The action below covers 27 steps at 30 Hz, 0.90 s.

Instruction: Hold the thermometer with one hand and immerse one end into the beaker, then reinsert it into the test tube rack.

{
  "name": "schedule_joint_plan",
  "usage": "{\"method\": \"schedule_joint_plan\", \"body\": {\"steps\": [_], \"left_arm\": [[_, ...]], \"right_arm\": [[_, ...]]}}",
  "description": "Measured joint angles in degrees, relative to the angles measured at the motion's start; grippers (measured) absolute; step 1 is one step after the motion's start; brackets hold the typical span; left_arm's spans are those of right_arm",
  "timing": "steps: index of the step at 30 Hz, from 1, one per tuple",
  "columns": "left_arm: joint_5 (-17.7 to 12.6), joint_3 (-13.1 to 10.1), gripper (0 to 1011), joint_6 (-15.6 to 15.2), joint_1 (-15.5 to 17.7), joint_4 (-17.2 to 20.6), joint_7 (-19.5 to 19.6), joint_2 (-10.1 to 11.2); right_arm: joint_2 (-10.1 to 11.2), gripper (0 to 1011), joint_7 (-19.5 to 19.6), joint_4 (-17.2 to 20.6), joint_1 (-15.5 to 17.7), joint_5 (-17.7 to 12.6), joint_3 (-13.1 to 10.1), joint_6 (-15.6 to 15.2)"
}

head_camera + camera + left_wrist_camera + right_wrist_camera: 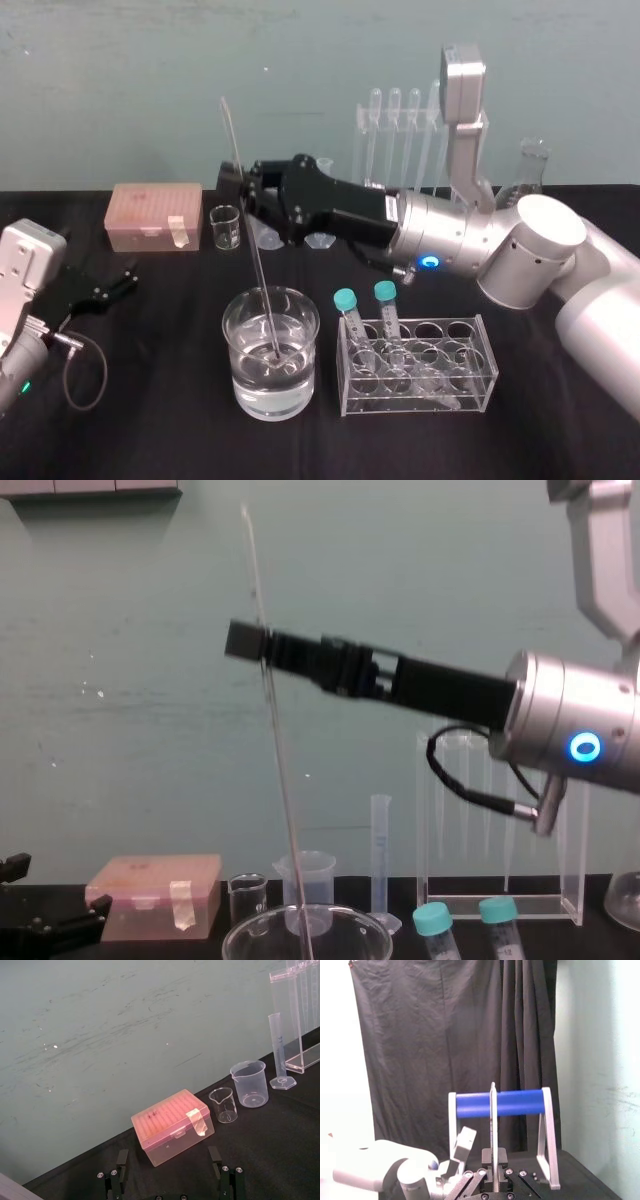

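The thermometer [255, 250] stands nearly upright, leaning a little, left of centre in the head view. Its lower end dips into the water of the beaker [238, 380] at lower centre, and its top rises well above the arm. The right pincer [242, 188] is clamped on the thermometer partway up. Its black fingers reach in from the right of the frame, and in the chest view it grips the rod at upper centre [252, 642]. In the right wrist view the rod [492, 1125] runs straight up from between the closed-in fingers.

The test tube rack [540, 908] stands at the back of the black worktop [160, 420], in the upper right-centre of the head view, with pipettes hanging in it. Just right of the beaker sits a low clear tube holder [470, 380] with two teal-capped tubes [345, 300]. A pink box [155, 215] and a small beaker [226, 228] sit at upper left.

The left pincer [112, 282] rests at lower left, its fingers [120, 1175] apart.
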<state>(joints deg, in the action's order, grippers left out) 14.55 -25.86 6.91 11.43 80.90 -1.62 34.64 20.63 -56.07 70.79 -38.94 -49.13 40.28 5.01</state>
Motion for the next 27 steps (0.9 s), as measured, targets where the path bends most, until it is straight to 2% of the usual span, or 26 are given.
{"method": "schedule_joint_plan", "body": {"steps": [10, 27], "left_arm": [[0.0, 0.0, 1008, 0.0, 0.0, 0.0, 0.0, 0.0], [0.0, 0.0, 1008, 0.0, 0.0, 0.0, 0.0, 0.0]], "right_arm": [[-1.0, 56, -2.1, -3.1, 1.2, 2.0, 0.2, 2.7], [-1.2, 56, -2.1, -2.6, 2.8, 2.2, -0.8, 2.3]]}}
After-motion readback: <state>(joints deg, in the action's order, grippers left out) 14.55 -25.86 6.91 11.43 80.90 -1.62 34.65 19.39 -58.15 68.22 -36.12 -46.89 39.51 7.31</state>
